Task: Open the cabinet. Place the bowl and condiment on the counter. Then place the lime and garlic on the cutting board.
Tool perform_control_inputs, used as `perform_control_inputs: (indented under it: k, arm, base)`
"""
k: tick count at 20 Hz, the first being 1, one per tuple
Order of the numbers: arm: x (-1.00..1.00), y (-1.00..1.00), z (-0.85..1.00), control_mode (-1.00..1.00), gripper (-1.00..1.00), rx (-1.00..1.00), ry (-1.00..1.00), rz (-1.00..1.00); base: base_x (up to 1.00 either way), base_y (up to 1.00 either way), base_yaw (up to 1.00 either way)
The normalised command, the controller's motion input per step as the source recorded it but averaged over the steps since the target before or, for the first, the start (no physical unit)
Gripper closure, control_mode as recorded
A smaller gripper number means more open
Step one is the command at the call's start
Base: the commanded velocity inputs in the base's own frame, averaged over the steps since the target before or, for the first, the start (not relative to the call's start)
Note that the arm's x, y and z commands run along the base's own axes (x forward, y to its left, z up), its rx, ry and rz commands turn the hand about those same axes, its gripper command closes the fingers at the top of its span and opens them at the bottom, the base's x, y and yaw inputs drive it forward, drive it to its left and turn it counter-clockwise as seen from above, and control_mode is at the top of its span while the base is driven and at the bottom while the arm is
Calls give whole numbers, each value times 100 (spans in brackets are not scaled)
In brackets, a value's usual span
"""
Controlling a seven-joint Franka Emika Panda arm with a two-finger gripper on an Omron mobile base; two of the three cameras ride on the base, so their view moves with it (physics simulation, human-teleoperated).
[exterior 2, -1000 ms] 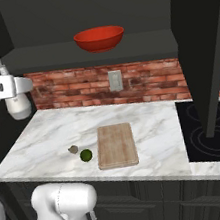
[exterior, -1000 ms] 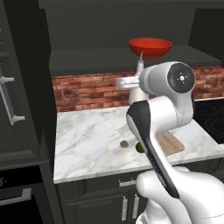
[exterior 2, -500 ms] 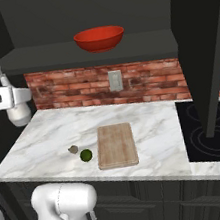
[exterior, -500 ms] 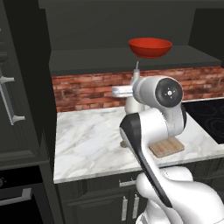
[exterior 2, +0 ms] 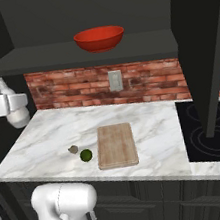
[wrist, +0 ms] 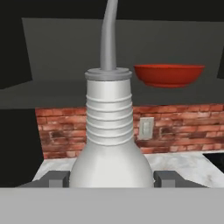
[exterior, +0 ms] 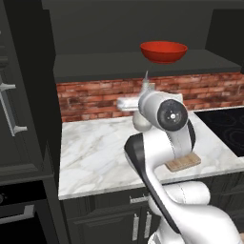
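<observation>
So the pincer (wrist: 112, 181) is grasping the condiment (wrist: 109, 144), the white squeeze bottle standing upright between the two dark fingertips (wrist: 56, 179), one pressed against each side of its fat lower body, nozzle pointing straight up. In the right base view the bottle (exterior 2: 16, 113) hangs in the air at the far left end of the table (exterior 2: 50, 137), lifted clear of the marble, with the arm's white wrist just behind it. The cabinet (exterior 2: 199, 41) is already open: its door stands swung out well off to the right of the pincer, and the dark shelf inside is exposed. The bowl (exterior 2: 99, 38) sits on that shelf, higher than the pincer and off to its right, well apart from the bottle. Lower down and to the right of the pincer, the cutting board (exterior 2: 116, 145) lies flat on the marble with nothing on it. The lime (exterior 2: 86, 155) and the garlic (exterior 2: 73, 149) lie on the table just beside the board's left edge, closer to the pincer than the board is, near each other but not on the wood. From the left base view the arm blocks most of the board, with just a corner (exterior: 183, 163) peeking out, and the red bowl (exterior: 163, 51) shows up on the shelf above the brick wall (exterior: 90, 97).
</observation>
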Motion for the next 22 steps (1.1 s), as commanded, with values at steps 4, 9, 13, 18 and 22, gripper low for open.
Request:
perform_control_inputs:
  k: [4,9,13,18,22]
  arm:
    - [0,3,-11,-100,100,0,-3,-4]
    - [0,0,-9,-100,100,0,0,-1]
    - [0,0,-18,-100,100,0,0,0]
    - [0,0,-20,-100,100,0,0,0]
    - [0,0,-20,-100,100,0,0,0]
  base:
    - [0,0,0]
    - [0,0,0]
    - [0,0,0]
    - [0,0,0]
    - [0,0,0]
